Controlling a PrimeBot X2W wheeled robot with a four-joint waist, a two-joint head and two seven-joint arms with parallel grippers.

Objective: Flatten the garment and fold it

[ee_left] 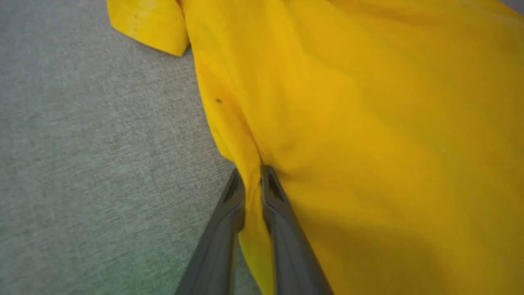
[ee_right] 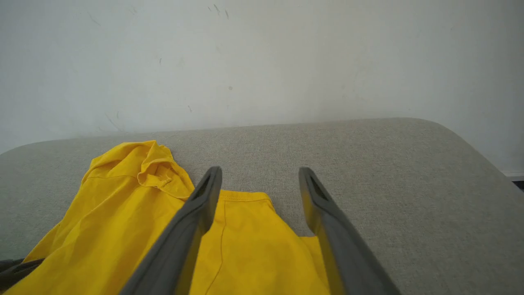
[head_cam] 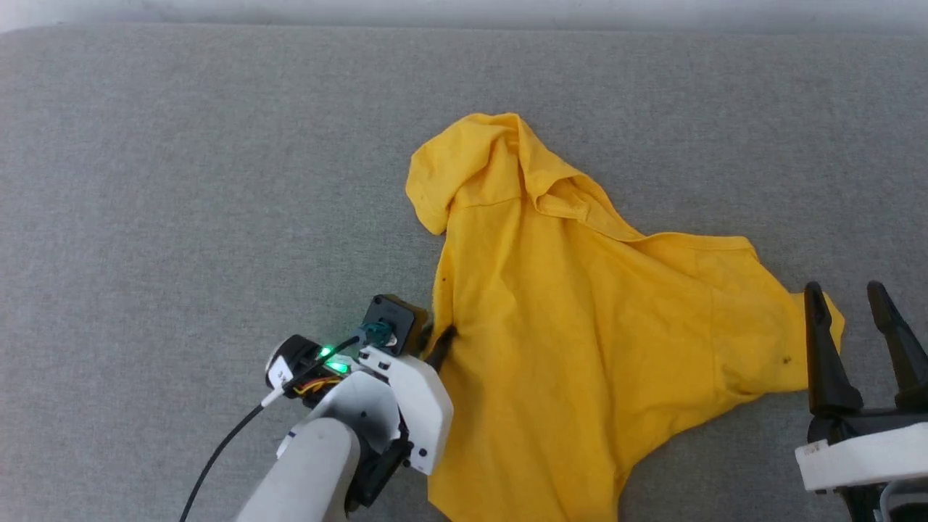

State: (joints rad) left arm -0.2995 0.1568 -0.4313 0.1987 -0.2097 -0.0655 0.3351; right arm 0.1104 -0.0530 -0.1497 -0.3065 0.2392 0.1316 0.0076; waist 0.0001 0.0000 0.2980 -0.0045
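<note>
The garment (head_cam: 580, 319) is a bright yellow T-shirt lying crumpled on the grey surface, plain side up, one sleeve bunched at the top and another spread at the right. My left gripper (head_cam: 438, 341) pinches the shirt's left side edge; in the left wrist view its two dark fingers (ee_left: 229, 213) are shut on a fold of yellow cloth (ee_left: 251, 192). My right gripper (head_cam: 855, 326) stands open by the right sleeve, fingers upright. In the right wrist view the right gripper (ee_right: 260, 180) hovers above the sleeve (ee_right: 245, 237), holding nothing.
The grey fabric surface (head_cam: 181, 181) stretches wide to the left and behind the shirt. A pale wall (ee_right: 262, 61) rises behind its far edge. A black cable (head_cam: 217, 449) trails from my left wrist.
</note>
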